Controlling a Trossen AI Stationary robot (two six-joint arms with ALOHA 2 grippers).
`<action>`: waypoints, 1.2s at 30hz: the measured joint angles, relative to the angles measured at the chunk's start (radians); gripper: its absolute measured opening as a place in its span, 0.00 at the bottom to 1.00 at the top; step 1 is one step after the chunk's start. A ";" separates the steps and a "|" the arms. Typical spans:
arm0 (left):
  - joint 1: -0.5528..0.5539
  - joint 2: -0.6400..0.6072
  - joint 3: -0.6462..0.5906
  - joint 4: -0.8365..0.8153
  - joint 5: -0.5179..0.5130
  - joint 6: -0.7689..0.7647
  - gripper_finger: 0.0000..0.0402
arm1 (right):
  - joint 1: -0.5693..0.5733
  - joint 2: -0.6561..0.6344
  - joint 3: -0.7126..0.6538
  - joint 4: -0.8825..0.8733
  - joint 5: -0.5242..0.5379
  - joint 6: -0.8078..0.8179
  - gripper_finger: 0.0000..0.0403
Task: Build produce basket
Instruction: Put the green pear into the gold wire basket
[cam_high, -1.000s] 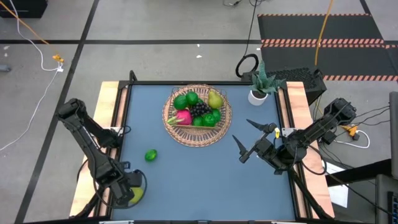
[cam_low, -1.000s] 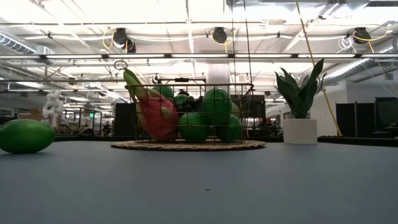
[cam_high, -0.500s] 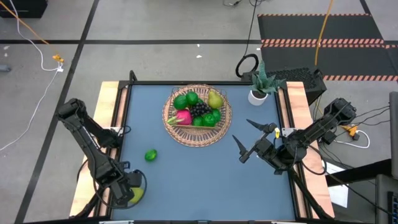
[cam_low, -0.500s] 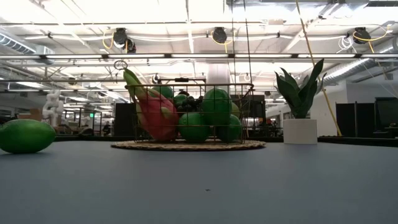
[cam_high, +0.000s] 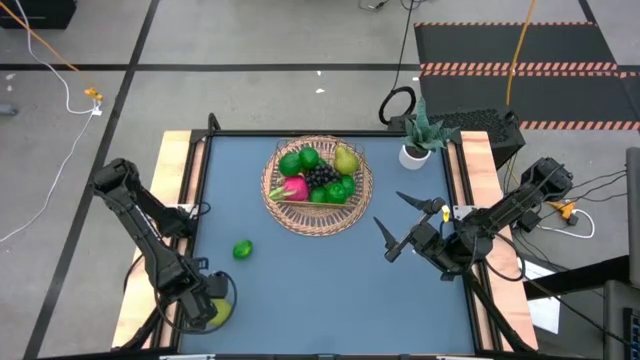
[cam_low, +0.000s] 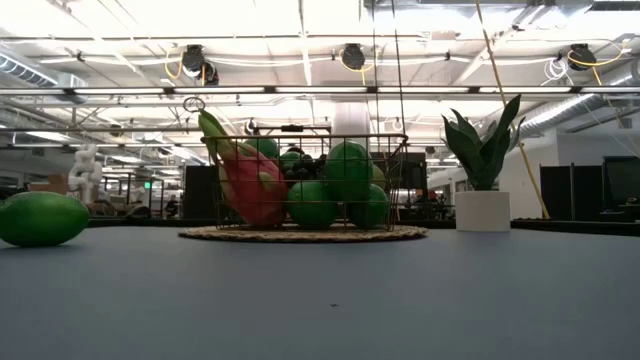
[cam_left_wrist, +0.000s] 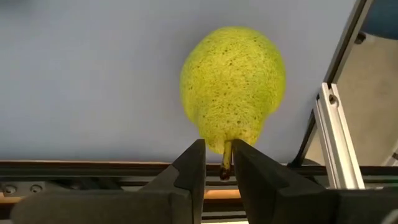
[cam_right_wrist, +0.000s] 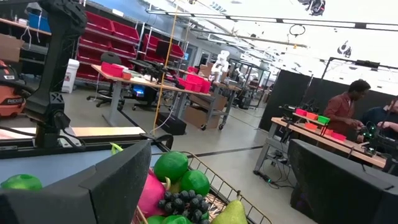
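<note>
your left gripper (cam_left_wrist: 217, 167) is sitting at the table's near left corner, fingers nearly closed around the stem of a pear (cam_left_wrist: 233, 87); your right gripper (cam_high: 397, 226) is waiting wide open, holding nothing, by the right edge; the basket (cam_high: 352, 213) is sitting mid-table toward the far edge, holding fruit; one green fruit (cam_high: 242, 249) is lying apart on the table (cam_high: 310, 290).

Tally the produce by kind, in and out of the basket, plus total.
Green round fruits: 6 (about 5 in the basket, stacked and hard to separate; 1 loose)
Pears: 2 (1 in basket, 1 loose)
Dragon fruit: 1
Grape bunch: 1
Total: 10, approximate for the greens
</note>
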 joint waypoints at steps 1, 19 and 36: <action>0.000 0.000 0.001 0.000 0.000 0.007 0.20 | 0.000 0.000 0.000 0.000 0.000 0.000 0.93; 0.002 0.000 0.006 0.001 0.015 -0.007 0.10 | 0.000 0.000 0.000 0.000 0.000 0.010 0.93; 0.002 0.000 0.007 0.064 -0.003 -0.006 0.35 | 0.000 0.000 0.000 0.000 0.000 0.003 0.93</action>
